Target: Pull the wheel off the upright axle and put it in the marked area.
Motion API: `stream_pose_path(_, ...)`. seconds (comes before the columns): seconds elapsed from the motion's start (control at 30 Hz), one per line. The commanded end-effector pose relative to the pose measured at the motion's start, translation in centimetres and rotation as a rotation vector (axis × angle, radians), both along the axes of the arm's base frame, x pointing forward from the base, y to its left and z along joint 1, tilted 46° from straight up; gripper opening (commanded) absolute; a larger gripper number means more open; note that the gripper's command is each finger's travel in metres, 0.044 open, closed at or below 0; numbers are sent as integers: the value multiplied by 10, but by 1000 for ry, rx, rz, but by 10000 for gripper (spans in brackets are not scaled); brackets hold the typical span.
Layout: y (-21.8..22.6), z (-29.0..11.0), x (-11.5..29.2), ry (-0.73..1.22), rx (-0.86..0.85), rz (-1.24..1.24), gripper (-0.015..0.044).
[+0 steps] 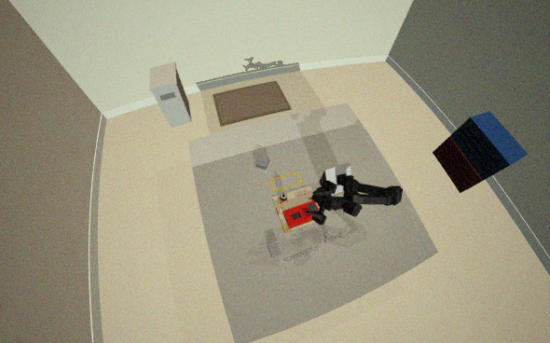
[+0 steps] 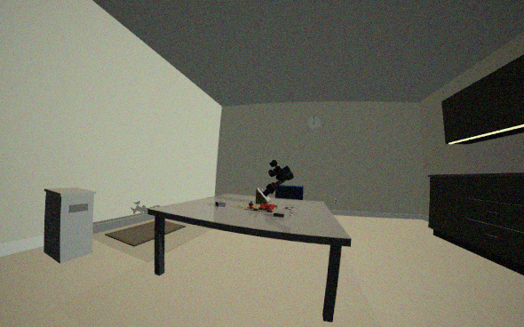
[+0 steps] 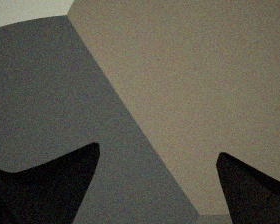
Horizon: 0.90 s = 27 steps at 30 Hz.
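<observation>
Fingertips spread wide, nothing between; wrist view aimed at walls, off the table. Wheel (image 1: 284,196) seated on upright axle, just beyond red plate (image 1: 298,215), its axis vertical, flat faces level. Marked area (image 1: 285,182) lies just past wheel. Step: approach not begun. Next: gripper (image 1: 317,214) must descend, straddle the rim.
</observation>
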<state>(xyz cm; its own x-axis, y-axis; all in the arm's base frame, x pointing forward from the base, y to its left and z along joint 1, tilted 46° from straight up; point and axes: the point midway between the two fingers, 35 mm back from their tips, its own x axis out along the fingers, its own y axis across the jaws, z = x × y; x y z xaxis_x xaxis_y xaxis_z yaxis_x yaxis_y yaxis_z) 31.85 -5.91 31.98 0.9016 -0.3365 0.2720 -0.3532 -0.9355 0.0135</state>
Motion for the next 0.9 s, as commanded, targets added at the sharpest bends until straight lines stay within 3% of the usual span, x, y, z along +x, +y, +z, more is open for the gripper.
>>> stream_pose_path(0.0,0,-2,2,14,-10,0,374)
stream_pose_path(0.1,1,-25,30,214,-147,18,300)
stream_pose_path(0.33,2,-114,85,760,-522,214,300)
stream_pose_path(0.53,6,-199,97,1127,-779,593,300)
stream_pose_path(0.7,13,-255,83,1263,-887,1008,300)
stream_pose_path(0.87,22,-290,60,1218,-885,1435,300)
